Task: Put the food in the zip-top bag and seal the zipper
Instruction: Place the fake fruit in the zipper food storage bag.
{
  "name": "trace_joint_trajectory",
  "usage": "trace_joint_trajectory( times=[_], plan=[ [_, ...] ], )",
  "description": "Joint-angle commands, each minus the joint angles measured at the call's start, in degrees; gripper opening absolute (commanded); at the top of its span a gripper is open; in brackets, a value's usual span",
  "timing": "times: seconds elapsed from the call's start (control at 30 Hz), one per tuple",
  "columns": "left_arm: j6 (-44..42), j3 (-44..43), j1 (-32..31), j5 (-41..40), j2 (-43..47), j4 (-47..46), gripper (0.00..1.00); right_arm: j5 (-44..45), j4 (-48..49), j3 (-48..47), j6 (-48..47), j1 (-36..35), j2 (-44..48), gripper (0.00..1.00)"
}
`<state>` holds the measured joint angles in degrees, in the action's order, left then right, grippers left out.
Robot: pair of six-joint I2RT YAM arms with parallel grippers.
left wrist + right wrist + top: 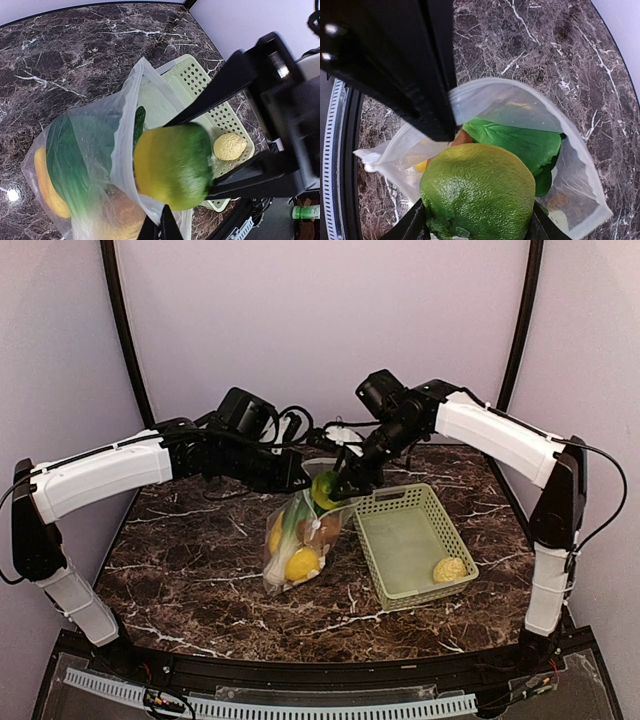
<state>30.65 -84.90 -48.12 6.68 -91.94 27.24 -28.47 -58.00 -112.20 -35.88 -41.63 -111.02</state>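
The zip-top bag [290,545] hangs with its mouth upward, and my left gripper [298,478] is shut on its rim [125,165]. Inside it are a yellow lemon piece [302,564], a brown piece [326,530] and the leek's green leaves [520,140]. My right gripper [340,485] is shut on the green round fruit [477,192], holding it just above the open mouth [520,100]. In the left wrist view that fruit [172,167] sits at the bag's edge, between the right fingers [255,180]. The zipper strip is not distinguishable.
The light green mesh basket [410,540] stands right of the bag, close under my right arm. A pale bumpy piece [450,569] lies in its near right corner. The dark marble table [190,570] extends left and in front of the bag.
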Motion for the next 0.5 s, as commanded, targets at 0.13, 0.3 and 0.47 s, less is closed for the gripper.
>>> trace_joint_trajectory(
  times=[0.13,0.3,0.47],
  plan=[
    [0.0,1.7,0.2,2.2,4.4,-4.0,0.01,2.4,6.7,-2.5,7.4,-1.3,-5.0,0.53],
    [0.4,2.3,0.2,0.5,4.7,-4.6,0.01,-5.2,11.7,-2.4,14.6,-1.4,-6.2,0.56],
    [0.3,2.6,0.2,-1.2,5.6,-5.1,0.01,-10.2,11.1,-3.4,17.4,-2.4,-9.0,0.59]
  ],
)
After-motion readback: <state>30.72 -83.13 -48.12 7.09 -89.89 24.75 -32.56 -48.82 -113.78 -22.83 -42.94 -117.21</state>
